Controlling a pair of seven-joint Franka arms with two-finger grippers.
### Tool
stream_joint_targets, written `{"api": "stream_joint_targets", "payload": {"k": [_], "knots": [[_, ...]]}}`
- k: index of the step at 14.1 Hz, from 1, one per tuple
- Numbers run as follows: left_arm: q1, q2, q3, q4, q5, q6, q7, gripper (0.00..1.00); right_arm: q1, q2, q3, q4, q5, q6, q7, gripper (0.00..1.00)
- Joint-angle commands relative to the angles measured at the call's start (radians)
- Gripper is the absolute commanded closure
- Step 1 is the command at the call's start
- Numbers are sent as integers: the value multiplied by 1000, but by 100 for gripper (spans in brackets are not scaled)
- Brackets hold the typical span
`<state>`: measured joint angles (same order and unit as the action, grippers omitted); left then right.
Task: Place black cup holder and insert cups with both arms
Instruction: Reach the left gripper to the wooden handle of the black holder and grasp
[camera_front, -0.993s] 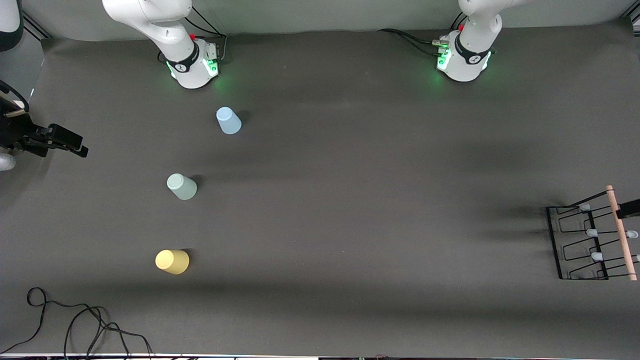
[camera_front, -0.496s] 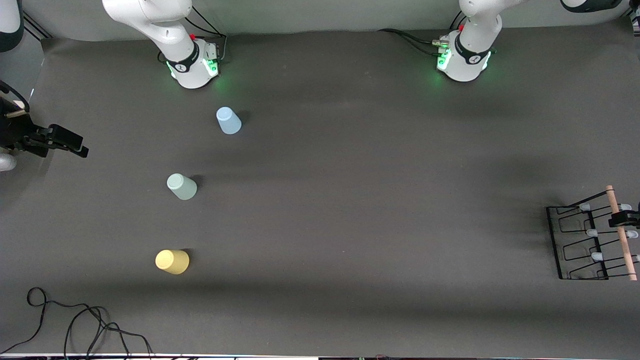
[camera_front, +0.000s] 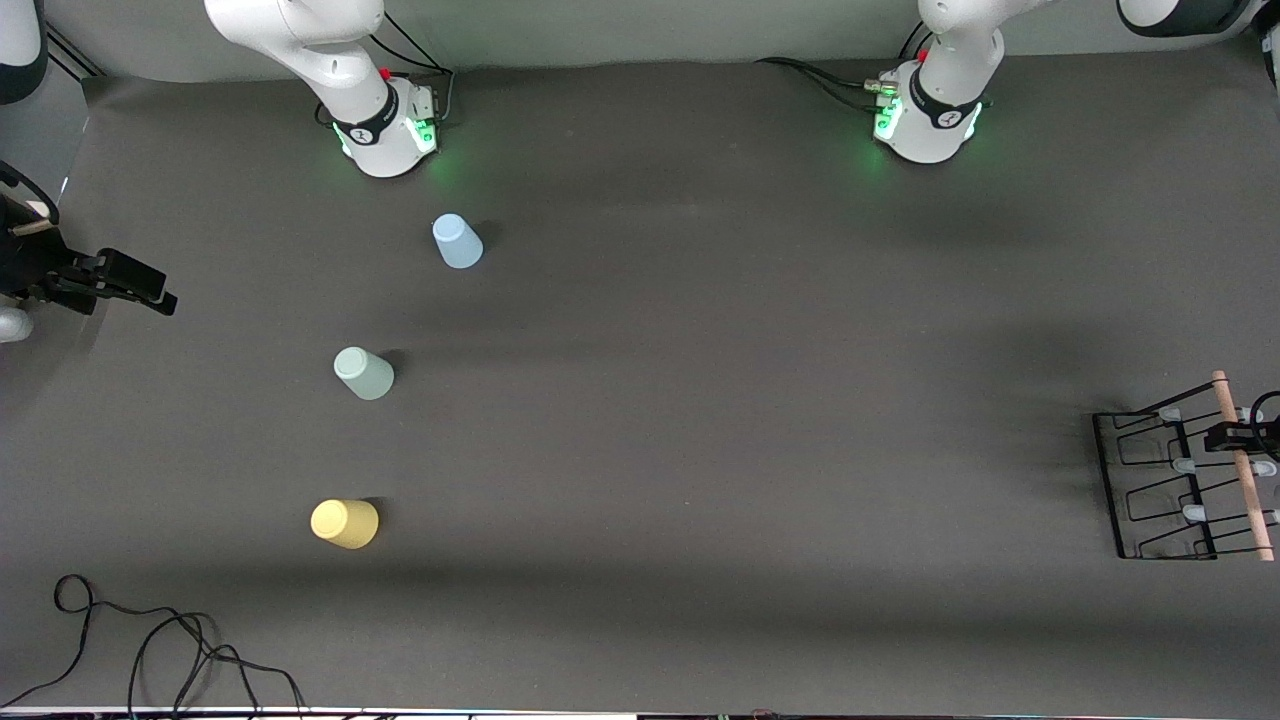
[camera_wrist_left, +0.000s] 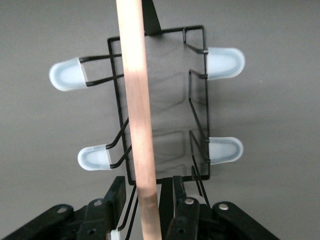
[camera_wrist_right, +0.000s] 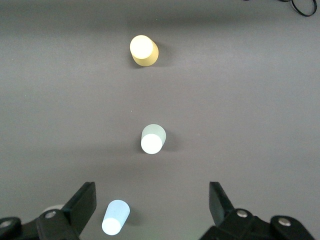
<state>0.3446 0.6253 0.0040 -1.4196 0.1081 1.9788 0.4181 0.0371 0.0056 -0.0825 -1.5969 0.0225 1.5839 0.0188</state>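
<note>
1. Even, soft overhead light; the dark counter (camera_front: 700, 400) shows no glare.
2. Cups (camera_front: 364, 373) cast short, faint shadows.
3. Green glow spills around both bases (camera_front: 925, 120).
4. The rod (camera_wrist_left: 140, 115) blurs close to the left jaws.

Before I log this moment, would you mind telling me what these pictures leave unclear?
- Left gripper: in the front view the frame edge cuts it off; in the left wrist view its jaws flank the wooden handle, contact uncertain.
- Black cup holder: the front view's edge crops its outer pegs; the left wrist view shows only four whole.
- Right gripper: waiting at the table's end, only jaw tips visible in the right wrist view.
- Light blue cup: nearly cropped there.
</note>
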Motion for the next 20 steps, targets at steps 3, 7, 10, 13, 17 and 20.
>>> {"api": "stream_joint_targets", "payload": {"k": [3,7,10,13,17,20], "knots": [[-15,-7,-6,14,25,17,10,100,7,8,-3,17,-19,-12,-16,0],[-56,-67,-10,48,15,-92,-37,100,7,8,-3,17,-19,-12,-16,0],[-108,-145,-26,38,7,-208,-151,100,7,8,-3,17,-19,-15,-17,0],[-205,-203,-32,19,-22,-305,-304,100,7,8,-3,15,-19,-12,-17,0],[-402,-282,-32,-56,-54,-271,-571,100,7,11,-3,17,-21,-12,-17,0],[-557,-305,-32,-68,-54,-285,-749,100,7,16,-3,15,-21,-12,-14,0]]}}
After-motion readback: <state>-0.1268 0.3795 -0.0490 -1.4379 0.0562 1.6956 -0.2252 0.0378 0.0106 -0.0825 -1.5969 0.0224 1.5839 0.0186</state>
